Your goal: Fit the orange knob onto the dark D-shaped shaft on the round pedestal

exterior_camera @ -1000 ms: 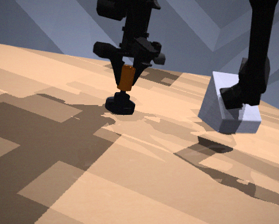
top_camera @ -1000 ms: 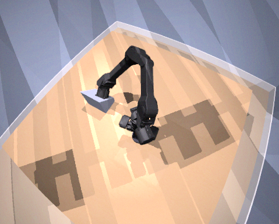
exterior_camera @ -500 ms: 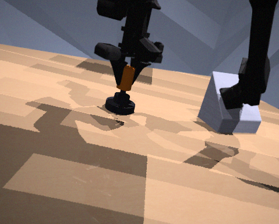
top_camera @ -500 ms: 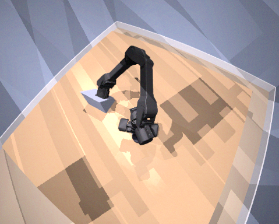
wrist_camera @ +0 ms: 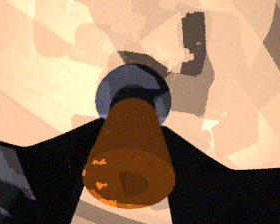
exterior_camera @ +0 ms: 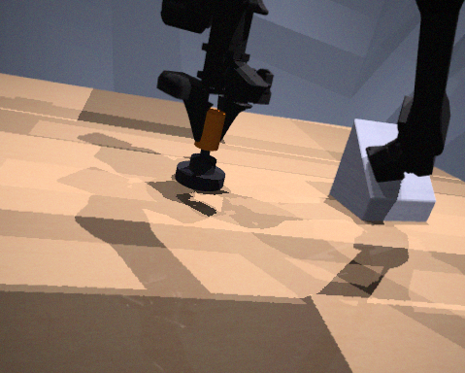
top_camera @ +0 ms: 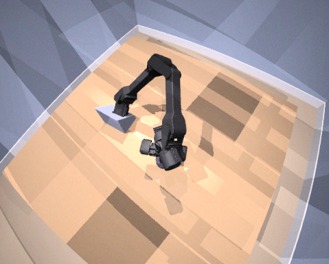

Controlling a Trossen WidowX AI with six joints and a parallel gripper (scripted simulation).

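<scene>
Pinching the orange knob (exterior_camera: 211, 130) (wrist_camera: 129, 165) by its sides, the gripper (exterior_camera: 210, 130) (wrist_camera: 132, 127) keeps its underside free to meet the shaft (exterior_camera: 205, 153). From where I stand, in the exterior view, the knob is right above the pedestal (exterior_camera: 200, 180) (wrist_camera: 103, 92), its top leaning toward one o'clock, with a short dark stretch of shaft showing beneath it. I can't tell whether the tip has entered the hole. The pedestal sits on the tabletop (exterior_camera: 255, 335) (wrist_camera: 231, 30), away at nine o'clock from the pale block (exterior_camera: 357, 177) (top_camera: 116, 120) under the arm's base, likely to give the arm room to reach down. That lean could make the knob bind, so I'd straighten it, then turn it gently under light pressure until the flats agree, before pushing down and letting go
</scene>
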